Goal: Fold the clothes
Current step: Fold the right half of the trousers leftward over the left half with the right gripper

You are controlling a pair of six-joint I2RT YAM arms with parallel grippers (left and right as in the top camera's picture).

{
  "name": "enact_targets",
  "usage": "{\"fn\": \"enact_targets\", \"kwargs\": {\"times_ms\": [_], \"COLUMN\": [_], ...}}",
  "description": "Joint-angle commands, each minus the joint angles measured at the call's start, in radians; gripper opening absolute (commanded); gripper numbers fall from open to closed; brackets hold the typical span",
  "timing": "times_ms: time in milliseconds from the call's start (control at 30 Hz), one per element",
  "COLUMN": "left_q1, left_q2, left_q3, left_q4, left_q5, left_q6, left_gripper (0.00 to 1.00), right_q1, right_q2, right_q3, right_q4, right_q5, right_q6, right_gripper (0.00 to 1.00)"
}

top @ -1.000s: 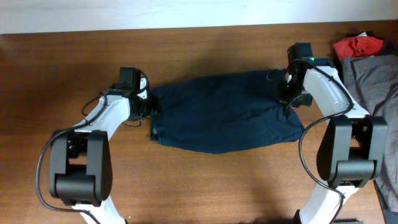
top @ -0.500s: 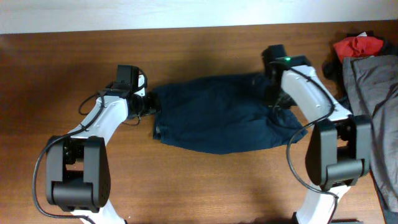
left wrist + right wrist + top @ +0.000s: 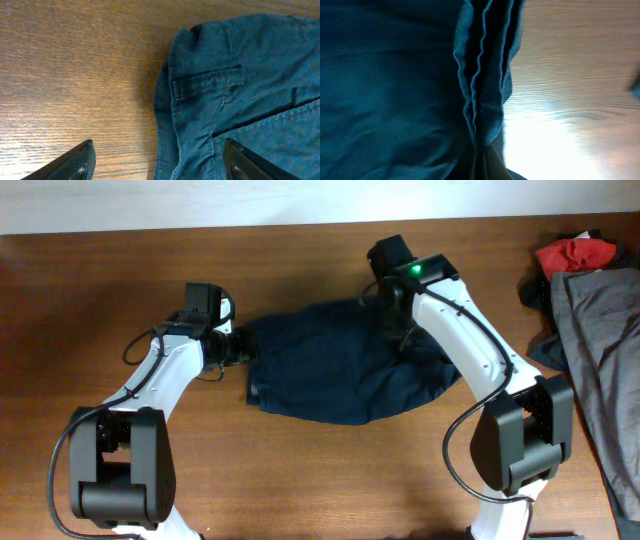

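Legible text: none in any view.
Labels, brands, numbers, signs: none can be read.
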Motion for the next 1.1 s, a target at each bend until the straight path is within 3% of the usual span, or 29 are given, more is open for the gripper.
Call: {"fn": "enact_targets", "kwargs": {"times_ms": [0, 433, 700, 1067], "left_q1": [0.006, 0.089, 0.187, 0.190], "left_q2": [-0.028, -0.103, -0.140, -0.140], "left_q3": [-0.005, -0.005, -0.005, -0.005], "left_q4": [-0.003, -0.052, -0.085, -0.088], "left_q5": [-0.011, -0.098, -0.113, -0.113], "left_q6": [0.002, -0.024, -0.041, -0.040], "left_gripper": [0.82, 0.82, 0.82, 0.82], "right_q1": [0.037, 0.069, 0.178, 0.281], "right_q2": [-0.006, -0.006, -0.005, 0.044], "right_q3": [0.024, 0.024, 0.021, 0.021], "right_q4": [0.025, 0.201, 0.293, 0.335], "right_q5": [-0.186, -0.654, -0.634, -0.531], "right_q6": [0.016, 0.017, 0.081, 0.127], "right_gripper": [0.04, 0.04, 0.04, 0.04]}}
